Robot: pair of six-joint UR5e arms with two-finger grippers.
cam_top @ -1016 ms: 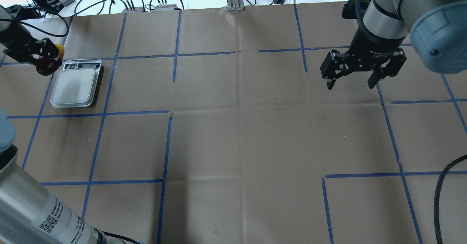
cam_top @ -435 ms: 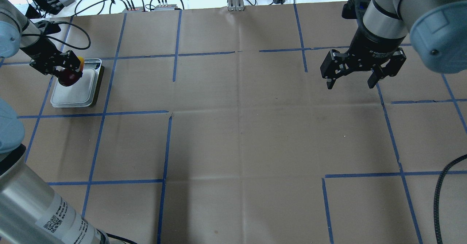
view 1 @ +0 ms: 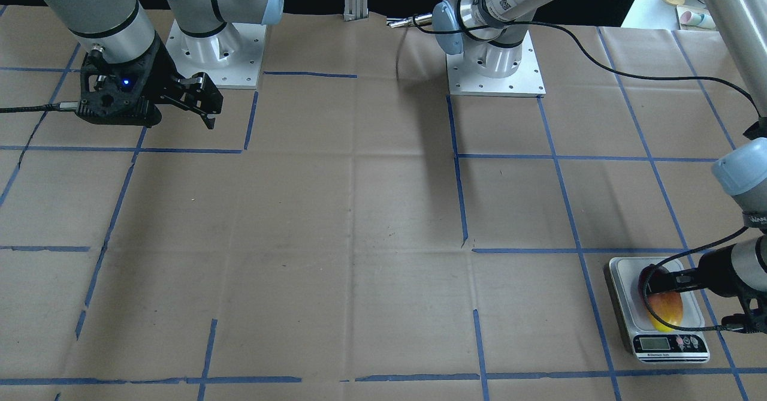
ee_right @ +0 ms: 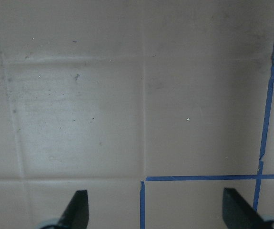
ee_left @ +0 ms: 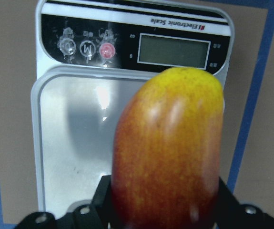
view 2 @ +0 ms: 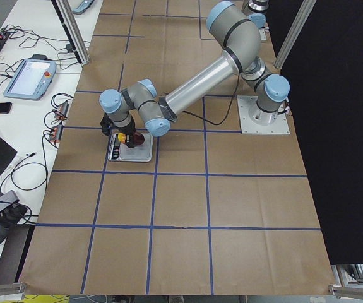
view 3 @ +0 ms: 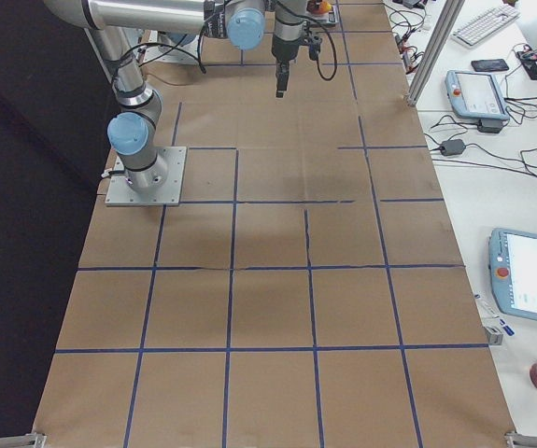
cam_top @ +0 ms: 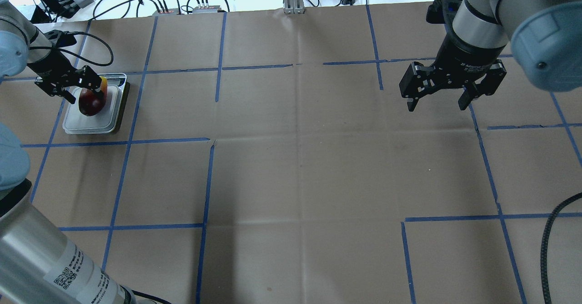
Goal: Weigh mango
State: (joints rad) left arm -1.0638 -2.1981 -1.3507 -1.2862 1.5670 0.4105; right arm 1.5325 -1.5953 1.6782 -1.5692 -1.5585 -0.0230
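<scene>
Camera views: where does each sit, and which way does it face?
Overhead: behind the robot, looking forward and down; left gripper left, right gripper right.
Front-facing: across the table, facing the robot; both bases, sides mirrored.
Exterior left: table's end; left arm near.
Exterior right: opposite end; right arm near.
Left wrist: down at mango and scale.
Right wrist: down at cardboard; its fingertips.
Overhead and front-facing share mango and scale.

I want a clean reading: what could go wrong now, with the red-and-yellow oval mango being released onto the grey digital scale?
The left gripper is opening around the red-to-yellow oval mango; a reading taken before release would likely be off.
Once released, the rounded fruit could roll off the grey digital scale towards its buttons.
The display looks blank, so the scale may be off.
</scene>
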